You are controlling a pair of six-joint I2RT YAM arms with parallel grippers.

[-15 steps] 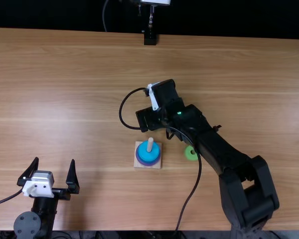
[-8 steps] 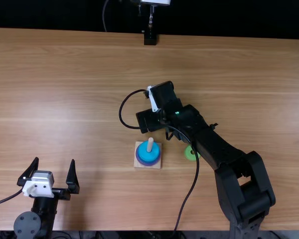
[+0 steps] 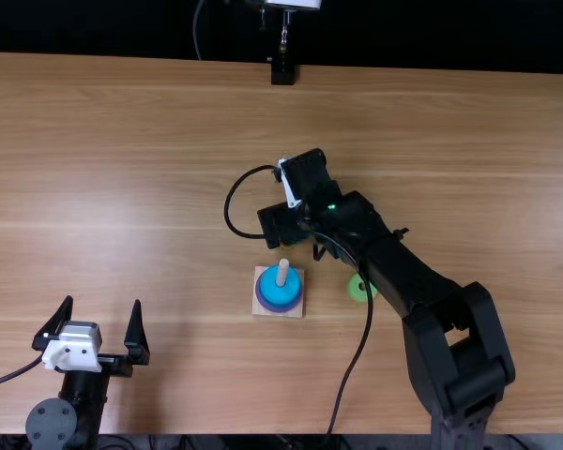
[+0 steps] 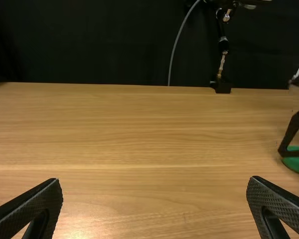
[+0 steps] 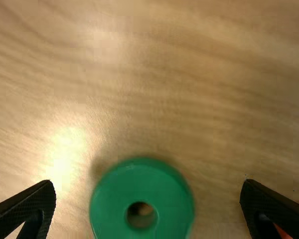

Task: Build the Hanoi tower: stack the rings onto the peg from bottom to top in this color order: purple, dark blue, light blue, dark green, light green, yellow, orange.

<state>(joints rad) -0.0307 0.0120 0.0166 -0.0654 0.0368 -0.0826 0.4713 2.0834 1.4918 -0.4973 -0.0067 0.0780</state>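
My right gripper [image 3: 281,225], fingertips hidden, hangs just beyond the peg base [image 3: 294,310] in the top view. On the base, a purple ring [image 3: 279,307] lies below a light blue ring [image 3: 275,285], with the wooden peg [image 3: 282,272] rising through. A light green ring [image 3: 358,287] lies beside the right forearm. In the right wrist view, my right gripper [image 5: 147,186] is open, the dark green ring [image 5: 117,199] flat on the table between and below its fingers. That ring [image 4: 295,165] is partly behind a black finger in the left wrist view. My left gripper [image 3: 102,302] [image 4: 154,180] stands open, holding nothing.
An orange-red thing [image 5: 284,233] peeks out beside a finger in the right wrist view. A black stand [image 3: 282,71] is at the table's far edge. The right arm's cable loops left of its gripper and runs down right of the peg base.
The right arm's elbow and forearm have shifted slightly left, baring more of the light green ring, while its gripper has hardly moved. The left arm and the peg base have stayed still.
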